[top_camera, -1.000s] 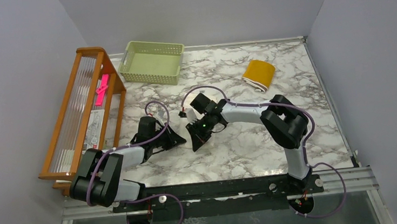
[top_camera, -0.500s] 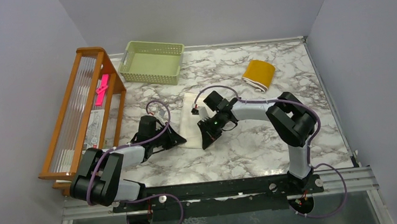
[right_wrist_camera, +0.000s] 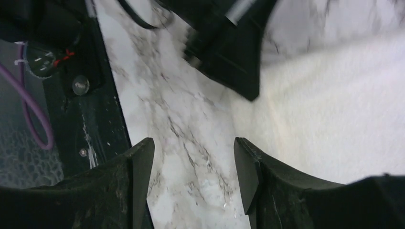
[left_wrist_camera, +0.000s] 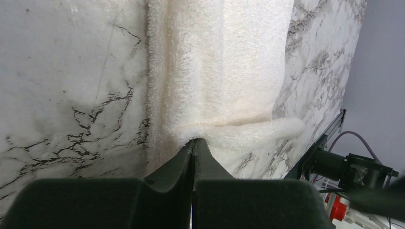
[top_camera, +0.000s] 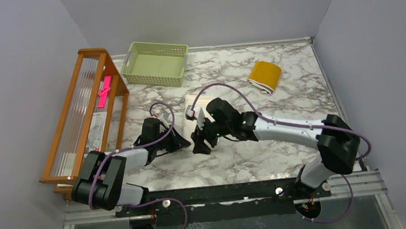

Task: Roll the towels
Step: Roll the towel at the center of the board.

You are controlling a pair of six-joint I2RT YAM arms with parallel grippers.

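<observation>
Left gripper (left_wrist_camera: 193, 141): my fingers pressed together, tips against the curled near edge of the cream-white towel (left_wrist_camera: 219, 67), which lies on the marble table (left_wrist_camera: 71, 86).
Right gripper (right_wrist_camera: 193, 143): my fingers spread, nothing between them, over the marble at that towel's edge.
Mustard-yellow towel (top_camera: 264, 76): a short roll, far right, well apart.

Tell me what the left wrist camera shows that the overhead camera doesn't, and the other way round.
Only the left wrist view: the left gripper shut tight, its tips against a bunched fold at the near edge of the cream towel, and the towel's fluffy pile.

Only the overhead view: the yellow towel at the far right, the green basket, the wooden rack, and the right gripper beside the left one.

Both: the cream towel, the left gripper and the marble table.
</observation>
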